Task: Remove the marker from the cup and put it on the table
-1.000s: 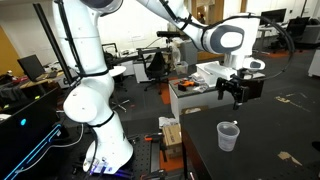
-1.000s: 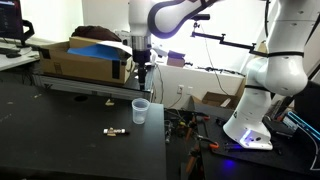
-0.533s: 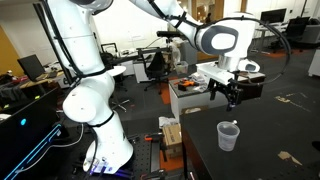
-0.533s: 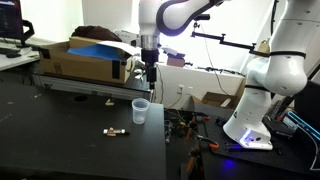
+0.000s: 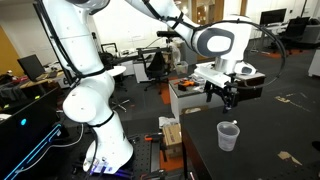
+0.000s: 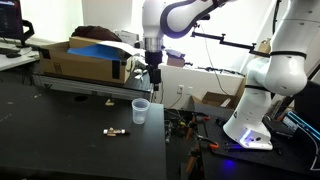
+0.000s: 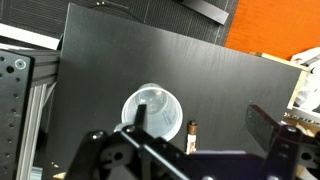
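Item one, gripper [image 6: 153,76]: jaws spread wide, nothing between them, touching nothing; I have it hanging well clear above the work. Item two, cup [image 6: 140,111]: below the gripper and a shade to one side, upright on the table [image 6: 60,135]; in the wrist view the cup [image 7: 153,112] reads empty to me. Item three, marker [image 6: 116,131]: lying flat on the tabletop, below the gripper and beyond the cup, not touching it; the wrist view shows the marker [image 7: 192,129] just beside the cup's rim. Status, my judgement: removal and placing look done; nothing left but backing the arm away.
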